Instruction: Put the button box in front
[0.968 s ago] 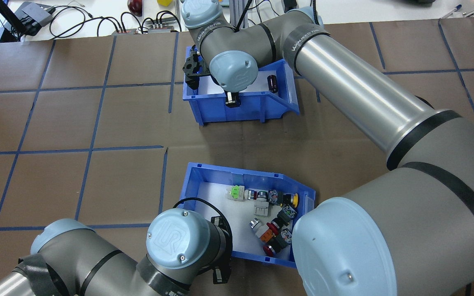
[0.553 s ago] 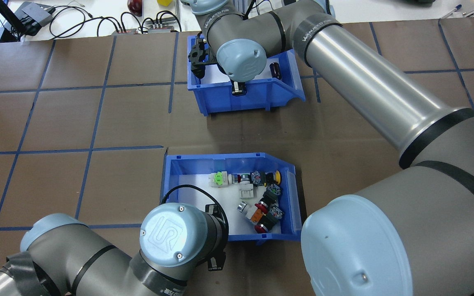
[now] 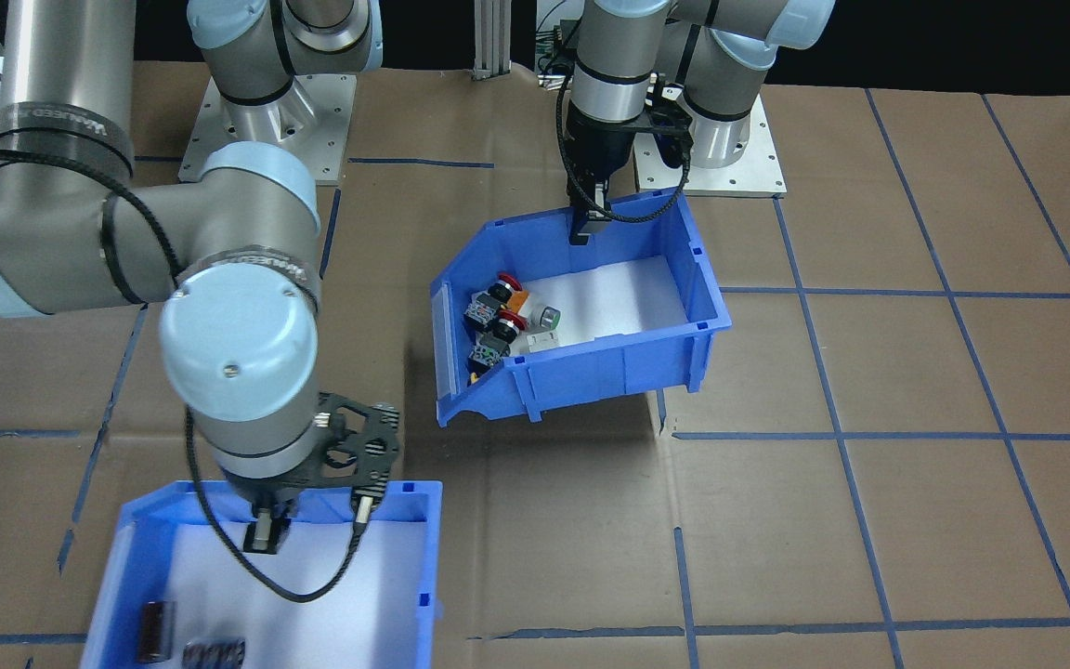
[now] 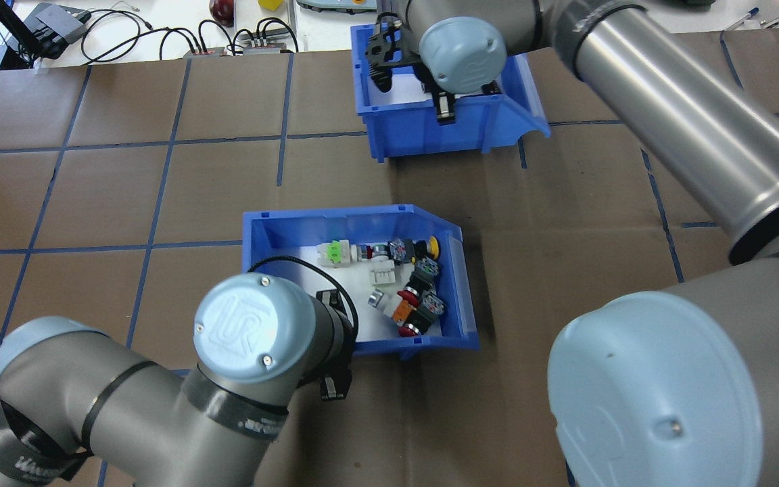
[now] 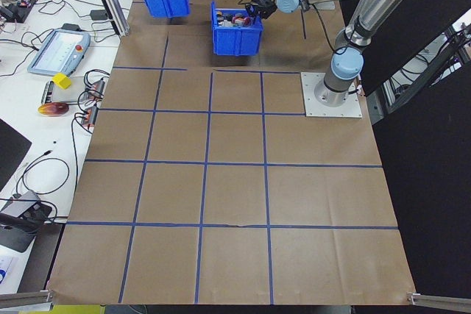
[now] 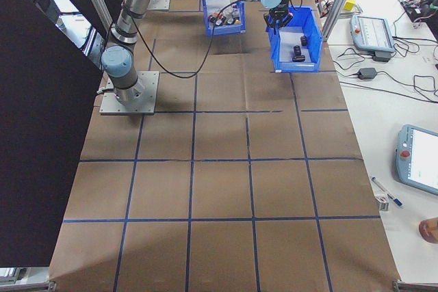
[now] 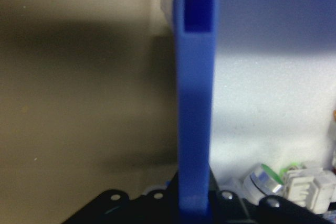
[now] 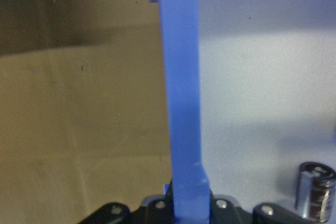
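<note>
Brown cardboard-covered table (image 4: 159, 196) with a blue tape grid, cables and a tablet along the far edge. Left gripper (image 3: 581, 228) is clamped on the near-robot wall of the button box (image 4: 460, 270), thin blue plastic wall running between its jaws in the left wrist view. The box is a glossy blue bin with a sloped cut-away end, white foam liner and a pile of small push-buttons (image 4: 410, 284) with red, orange, green and yellow caps bunched toward the cut-away end. It is held tilted above the table, its cut-away end low. Right gripper (image 3: 261, 534) is likewise closed on the wall of the second blue bin (image 4: 498, 125), which is at the table's far edge, with dark cylinders (image 3: 154, 632) on its white liner. Versus 0.6 s ago: button box shifted left and farther from the robot, second bin moved right and toward the far edge.
</note>
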Robot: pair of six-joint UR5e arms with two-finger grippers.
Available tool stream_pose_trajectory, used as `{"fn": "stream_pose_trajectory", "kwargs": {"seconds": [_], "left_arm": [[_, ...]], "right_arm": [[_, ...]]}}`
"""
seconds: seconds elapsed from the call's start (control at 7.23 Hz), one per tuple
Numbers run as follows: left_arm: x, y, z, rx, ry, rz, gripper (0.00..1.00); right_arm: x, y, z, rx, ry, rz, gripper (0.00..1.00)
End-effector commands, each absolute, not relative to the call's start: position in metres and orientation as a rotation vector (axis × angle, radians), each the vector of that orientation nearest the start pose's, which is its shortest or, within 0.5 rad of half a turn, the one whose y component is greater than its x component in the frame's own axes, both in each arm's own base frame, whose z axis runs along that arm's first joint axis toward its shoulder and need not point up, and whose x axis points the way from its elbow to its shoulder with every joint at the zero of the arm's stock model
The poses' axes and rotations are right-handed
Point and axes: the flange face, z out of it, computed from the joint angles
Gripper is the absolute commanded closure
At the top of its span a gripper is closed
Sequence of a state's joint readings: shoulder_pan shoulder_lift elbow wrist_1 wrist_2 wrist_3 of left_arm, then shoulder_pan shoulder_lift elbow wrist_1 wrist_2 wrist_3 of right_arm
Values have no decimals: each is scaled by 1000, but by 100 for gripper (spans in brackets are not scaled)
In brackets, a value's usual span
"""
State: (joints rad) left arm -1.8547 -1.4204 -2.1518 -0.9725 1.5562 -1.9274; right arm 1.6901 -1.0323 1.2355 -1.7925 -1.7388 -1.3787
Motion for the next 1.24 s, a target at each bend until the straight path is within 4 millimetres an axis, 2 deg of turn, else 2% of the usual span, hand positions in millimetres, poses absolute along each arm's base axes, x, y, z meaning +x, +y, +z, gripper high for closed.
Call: {"fn": "stream_pose_trajectory", "kwargs": {"seconds": [0.0, 0.14, 0.28, 0.41, 0.55, 0.69, 0.83, 0.97, 1.11], "left_arm": [[-210, -446, 336, -2451, 2259, -2, 100], [-215, -485, 338, -2474, 2272, 33, 100], [-227, -523, 331, -2478, 2317, 137, 100], [-235, -557, 323, -2487, 2332, 165, 100], [-250, -578, 321, -2492, 2376, 245, 100], [-262, -588, 310, -2493, 2392, 356, 100], [-272, -589, 303, -2478, 2393, 369, 100], [-286, -588, 297, -2452, 2416, 373, 100], [-292, -588, 292, -2468, 2381, 395, 100]], "right_arm": [[97, -672, 361, -2180, 2435, 162, 98], [66, -659, 355, -2202, 2404, 172, 98], [39, -641, 352, -2246, 2397, 142, 98], [29, -611, 350, -2269, 2381, 134, 97], [23, -577, 346, -2245, 2390, 138, 97], [11, -549, 336, -2268, 2374, 135, 97], [2, -524, 331, -2307, 2381, 109, 97], [1, -494, 330, -2293, 2387, 116, 97], [4, -466, 329, -2286, 2390, 121, 97]]}}
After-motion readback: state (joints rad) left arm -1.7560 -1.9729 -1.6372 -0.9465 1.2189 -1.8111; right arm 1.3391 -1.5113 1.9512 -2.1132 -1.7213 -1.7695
